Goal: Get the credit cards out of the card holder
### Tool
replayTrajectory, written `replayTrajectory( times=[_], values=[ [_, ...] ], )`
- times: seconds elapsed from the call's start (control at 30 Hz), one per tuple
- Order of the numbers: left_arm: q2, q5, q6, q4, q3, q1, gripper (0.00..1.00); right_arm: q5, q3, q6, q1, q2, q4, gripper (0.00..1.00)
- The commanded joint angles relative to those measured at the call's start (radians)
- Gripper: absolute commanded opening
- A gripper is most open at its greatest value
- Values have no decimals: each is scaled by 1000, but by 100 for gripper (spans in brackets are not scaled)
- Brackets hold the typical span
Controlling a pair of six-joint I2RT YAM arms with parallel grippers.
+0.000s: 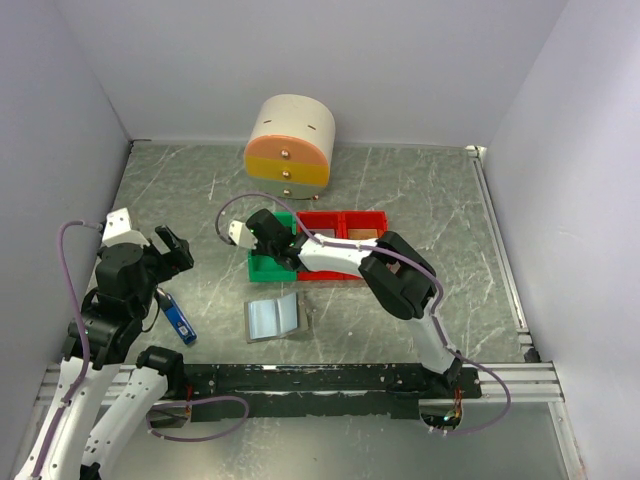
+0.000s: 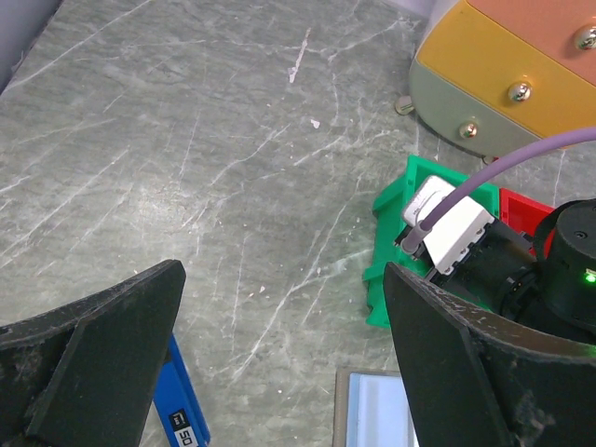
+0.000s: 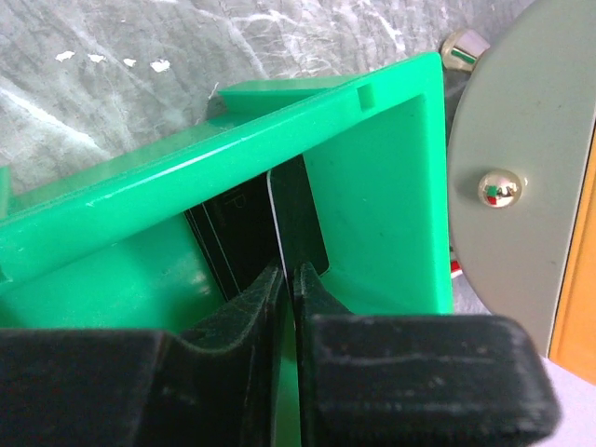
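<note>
1. Catching the card holder (image 1: 272, 318) lying unfolded on the veined, marble-look worktop (image 1: 200, 190), close to the middle of its near edge. Showing a grey-brown rim and a pale, silvery-blue inner face, curling up a little at the right side.
2. Failing to make out from above whether those pockets are holding any cards.
3. Peering past the right gripper (image 3: 287, 277) into the green bin (image 3: 372, 186): glossy moulded plastic, smooth walls, squared corner.
4. Spotting a black credit card (image 3: 303, 223), thin and flat with a pale edge, standing on edge inside that bin. Losing its lower part between the matte black fingertips.
5. Reading those jaws as narrow, just a slit apart; not being able to tell whether clamping the card or merely flanking it.
6. Turning to the left gripper (image 2: 281, 279): spread wide, gripping nothing, hovering over the worktop toward its left edge, with rough, dark, wedge-shaped fingers.
7. Noting a blue-and-black stick (image 1: 178, 318) lying flat near the left arm, cut off at the bottom of the left wrist view.
8. Glimpsing red bins (image 1: 320, 220) touching the green one, largely covered by the right arm; contents hard to make out.
9. Finishing at the far edge: a rounded drawer unit (image 1: 290, 140), cream on top, with yellow and orange fronts and small shiny knobs.
</note>
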Motion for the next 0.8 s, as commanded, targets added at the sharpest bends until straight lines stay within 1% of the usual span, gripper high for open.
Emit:
replayTrajectory(
  times=[0.0, 0.1, 0.17, 0.2, 0.33, 0.57, 0.7, 0.77],
  values=[
    [-6, -19, -4, 0, 7, 6, 100, 8, 6, -10, -5, 22, -6, 11],
    [-6, -17, -4, 2, 6, 7, 100, -2, -18, -12, -6, 3, 1, 17],
    [-5, -14, -2, 3, 6, 7, 100, -16, -21, -5, -9, -3, -9, 25],
    [-3, -13, -2, 3, 5, 6, 100, -24, -16, 3, -12, -4, -20, 27],
    [0, -20, -6, -2, 7, 6, 100, -35, -20, 22, -20, -14, -18, 28],
    [0, -11, -1, 2, 4, 6, 100, -2, -10, 23, -25, -7, -20, 29],
    [9, -3, 1, 4, 6, 6, 100, 1, 7, 38, -26, 2, -44, 34],
    [12, -3, 1, 2, 5, 5, 100, -8, 13, 46, -27, 0, -53, 35]
  ],
)
